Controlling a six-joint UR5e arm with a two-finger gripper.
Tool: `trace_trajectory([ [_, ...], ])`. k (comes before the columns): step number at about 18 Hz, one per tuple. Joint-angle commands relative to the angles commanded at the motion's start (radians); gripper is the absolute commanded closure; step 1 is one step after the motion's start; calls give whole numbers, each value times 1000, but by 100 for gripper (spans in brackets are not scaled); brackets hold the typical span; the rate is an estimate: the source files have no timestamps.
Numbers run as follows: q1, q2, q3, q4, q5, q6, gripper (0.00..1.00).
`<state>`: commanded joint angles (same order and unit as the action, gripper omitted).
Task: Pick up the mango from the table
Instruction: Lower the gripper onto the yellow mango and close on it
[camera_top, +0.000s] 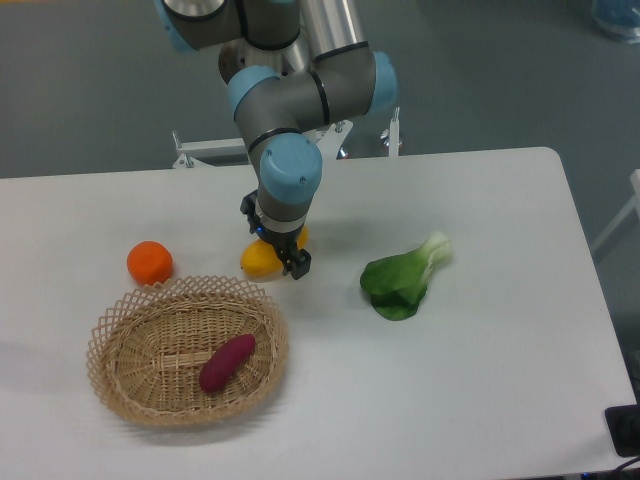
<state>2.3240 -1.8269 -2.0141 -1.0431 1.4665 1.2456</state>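
Observation:
The yellow mango (260, 261) lies on the white table (480, 350) just behind the basket, partly hidden by my gripper. My gripper (280, 255) points down over the mango's right half, with one dark finger (299, 264) showing at the fruit's right side. The other finger shows at the wrist's left, behind the fruit. The jaws are open, not closed on the mango. The mango appears to rest on or very near the tabletop.
A woven wicker basket (130, 385) stands at the front left with a purple sweet potato (227, 362) in it. A round orange tangerine (149, 262) sits left of the mango. A green bok choy (403, 279) lies to the right.

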Motion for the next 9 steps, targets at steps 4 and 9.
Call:
trace_trajectory([
  [4, -14, -12, -2, 0, 9, -6, 0],
  [9, -17, -28, -2, 2, 9, -29, 0],
])
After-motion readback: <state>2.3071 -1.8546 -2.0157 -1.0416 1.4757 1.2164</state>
